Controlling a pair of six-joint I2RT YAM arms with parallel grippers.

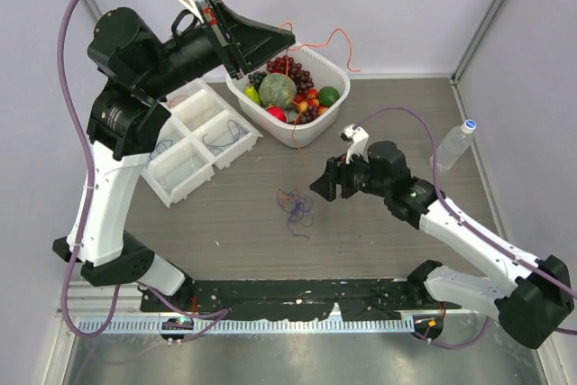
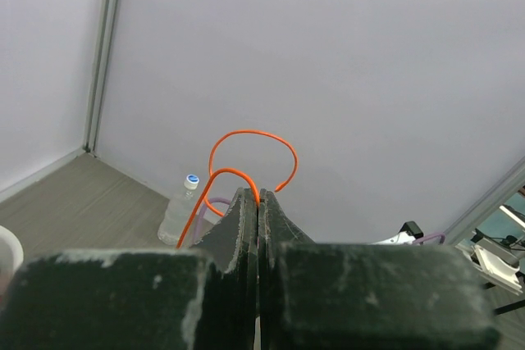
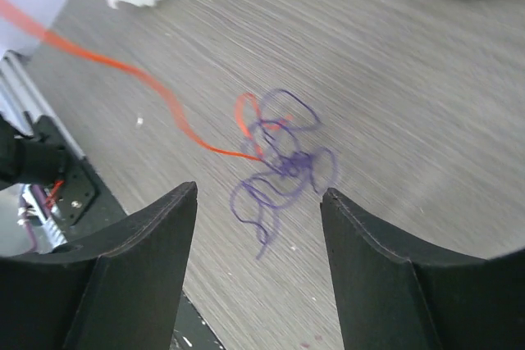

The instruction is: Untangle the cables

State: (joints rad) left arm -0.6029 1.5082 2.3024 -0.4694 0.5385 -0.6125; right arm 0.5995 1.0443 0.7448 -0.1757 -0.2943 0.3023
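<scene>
**Left arm has the orange one up in the air, right arm open over the knot**

The left gripper [image 1: 287,38] has its black fingers [image 2: 246,223] pressed flat together on a hair-thin orange-red wire [image 2: 254,134]. It's held high above the table, and the wire curls up in a loop past the fingertips.

The right gripper [image 3: 258,196] is spread wide, with nothing between the jaws. It hangs just at 3 o'clock of a loopy dark purple wire tangle [image 3: 283,161] lying near the middle of the grey wood-grain table [image 1: 379,241]. In the right wrist view, a blurry orange-red strand [image 3: 148,81] comes in from 10 o'clock and runs into that tangle. Can't tell if it's the same wire the left one is holding.

From the tangle:
- At 12 o'clock is a white plastic basket [image 1: 335,67] of toy fruit.
- At 10 o'clock is a white compartment tray [image 1: 185,107] with a couple of thin dark wires [image 1: 216,142] in its slots.
- At 2 o'clock, well apart, is a clear water bottle [image 1: 453,143].
</scene>
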